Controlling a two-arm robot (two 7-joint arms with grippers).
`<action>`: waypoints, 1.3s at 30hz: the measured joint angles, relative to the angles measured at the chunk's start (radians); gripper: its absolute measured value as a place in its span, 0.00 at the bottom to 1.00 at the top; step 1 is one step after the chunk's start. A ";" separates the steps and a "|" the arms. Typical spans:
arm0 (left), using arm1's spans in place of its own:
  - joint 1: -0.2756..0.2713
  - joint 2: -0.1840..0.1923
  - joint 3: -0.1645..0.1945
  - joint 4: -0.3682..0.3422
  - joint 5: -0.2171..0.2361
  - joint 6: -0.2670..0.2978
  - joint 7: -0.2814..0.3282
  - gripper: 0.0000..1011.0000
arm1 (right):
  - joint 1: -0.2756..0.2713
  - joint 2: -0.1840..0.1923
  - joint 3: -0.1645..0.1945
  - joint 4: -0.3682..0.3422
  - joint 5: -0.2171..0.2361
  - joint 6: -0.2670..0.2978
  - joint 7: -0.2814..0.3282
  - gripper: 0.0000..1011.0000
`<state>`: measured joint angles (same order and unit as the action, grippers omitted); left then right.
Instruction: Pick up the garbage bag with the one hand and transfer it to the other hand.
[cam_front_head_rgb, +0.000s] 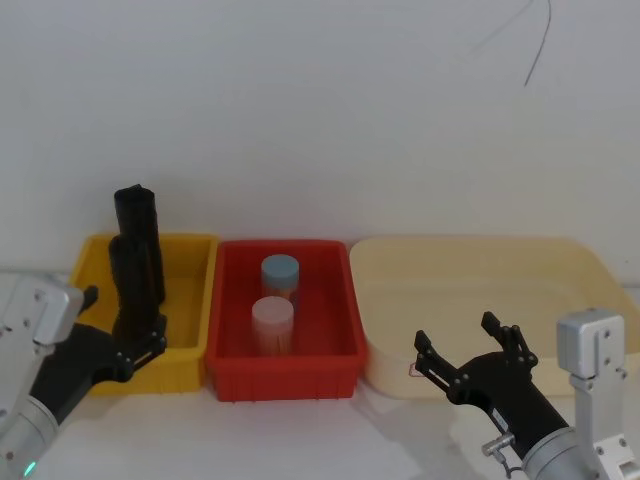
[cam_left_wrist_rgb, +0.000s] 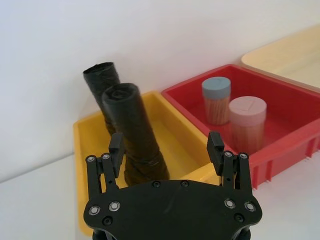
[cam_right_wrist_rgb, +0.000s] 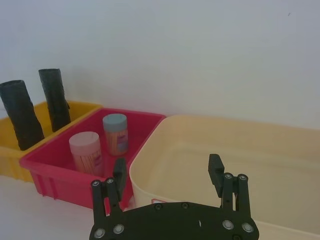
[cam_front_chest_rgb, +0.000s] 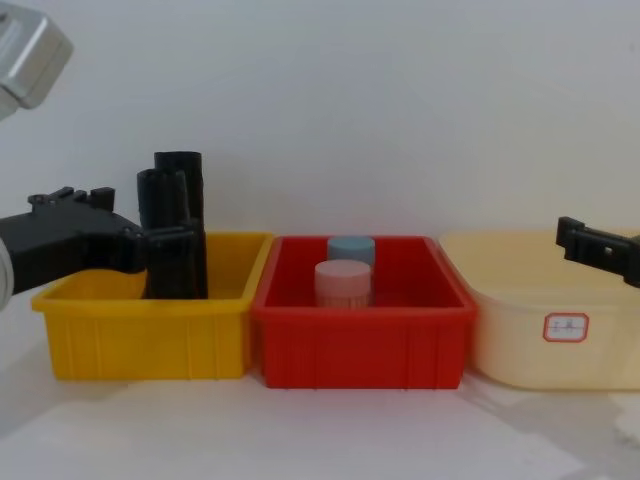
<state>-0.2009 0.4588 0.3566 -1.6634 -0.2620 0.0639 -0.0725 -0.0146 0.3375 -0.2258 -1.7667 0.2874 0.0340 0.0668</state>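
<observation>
Hidden bases

In the chest view the wall of the yellow bin (cam_front_chest_rgb: 150, 340) hides the lower ends of both black rolls (cam_front_chest_rgb: 165, 200) — the right gripper (cam_front_chest_rgb: 580, 240) is cut by the edge. The label (cam_front_chest_rgb: 566, 326) on the cream tub (cam_front_chest_rgb: 515, 290) is too small to read.

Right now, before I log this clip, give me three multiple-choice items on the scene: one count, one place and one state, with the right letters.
1. How many jars stand in the red bin? A one; B two; C four.
2. The front garbage bag roll stands in: A the cream tub; B the red bin; C the yellow bin.
3. The left gripper is: A open; B shut on a jar; C shut on the roll.

Answers: 1 B, one blue-lidded jar and one pink-lidded jar. 2 C, it stands upright there beside a second black roll. 3 A, its fingers stand wide apart in the left wrist view.
</observation>
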 joint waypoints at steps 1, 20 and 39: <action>-0.003 -0.001 -0.004 0.002 -0.003 0.004 -0.001 0.99 | 0.000 0.000 0.000 0.000 0.000 0.000 0.000 0.99; -0.117 -0.078 -0.029 0.124 -0.044 0.119 0.006 0.99 | 0.000 0.000 0.000 0.000 0.000 0.000 0.000 0.99; -0.213 -0.142 -0.005 0.259 0.000 0.105 0.014 0.99 | 0.000 0.000 0.000 0.000 0.000 0.000 0.000 0.99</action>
<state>-0.4141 0.3172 0.3516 -1.4047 -0.2616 0.1687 -0.0590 -0.0146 0.3374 -0.2259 -1.7667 0.2874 0.0341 0.0668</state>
